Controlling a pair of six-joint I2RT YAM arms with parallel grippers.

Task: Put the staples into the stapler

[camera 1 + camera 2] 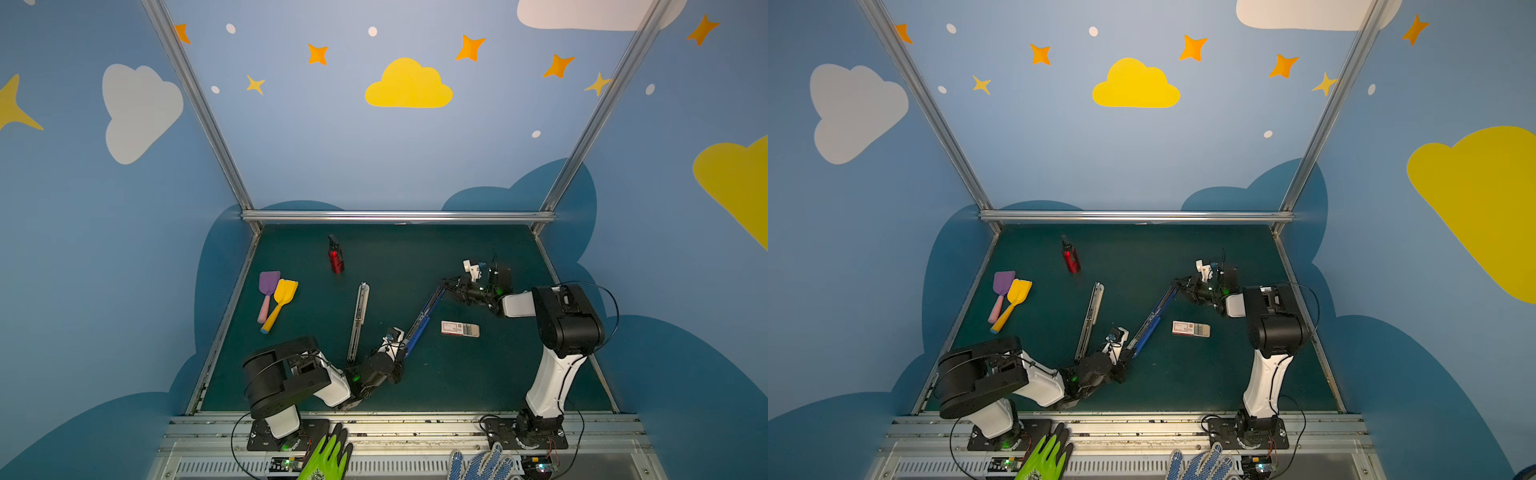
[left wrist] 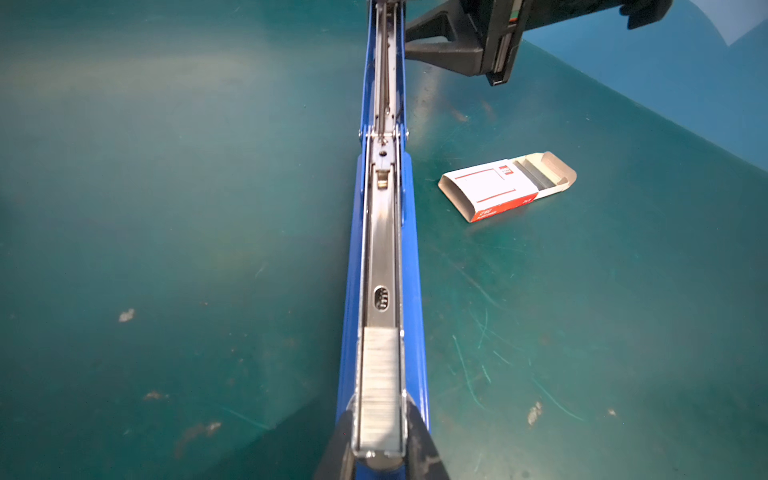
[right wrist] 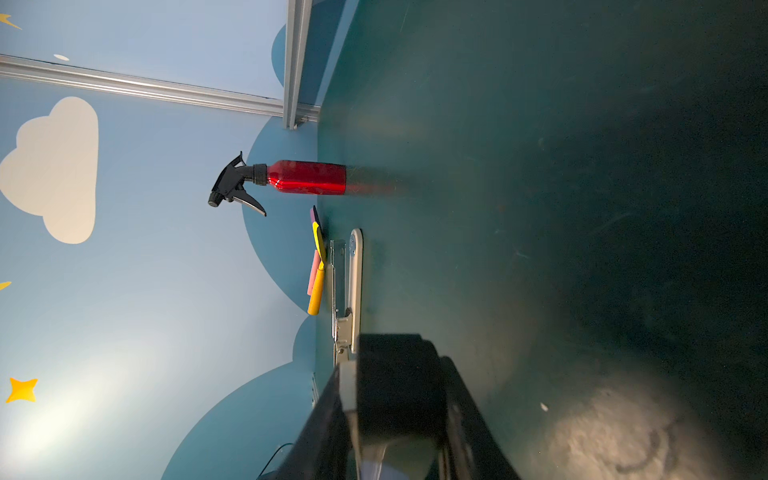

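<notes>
The blue stapler is folded out long between my two grippers, lifted at its far end. Its open metal channel holds a grey strip of staples at the near end. My left gripper is shut on that near end, one finger against each side of the channel. My right gripper is shut on the black far end of the stapler. The white, red-printed staple box lies to the right, its tray slid out with grey strips showing.
A long silver stapler lies left of the blue one. A red spray bottle stands at the back. Purple and yellow spatulas lie at the left. A green glove and a blue-dotted glove rest on the front rail.
</notes>
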